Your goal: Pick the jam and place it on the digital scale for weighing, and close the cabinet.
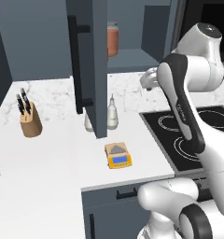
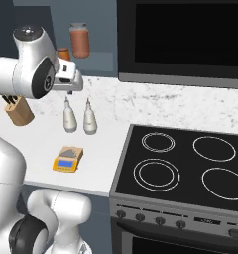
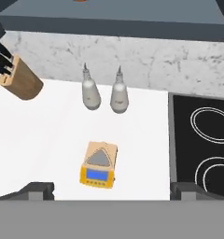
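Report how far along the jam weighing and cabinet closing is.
Nothing looks done. The small reddish-brown jam jar sits in the cabinet, the yellow-orange digital scale has a bare grey plate, and the dark slate-grey cabinet door stands open. In hand: the open gripper, empty, hangs above the scale. Left: pick, place, close.

**Materials and finishes on view**

The counter [image 3: 48,140] is seen as smooth white stone, the backsplash [image 3: 146,58] as veined marble. The knife block [image 3: 20,84] is rendered in matt light wood. The digital scale [image 3: 99,165] looks like yellow-orange plastic with a grey plate. The stovetop [image 2: 185,168] appears as glossy black glass. The cabinet [image 1: 93,65] door is matt slate-grey.
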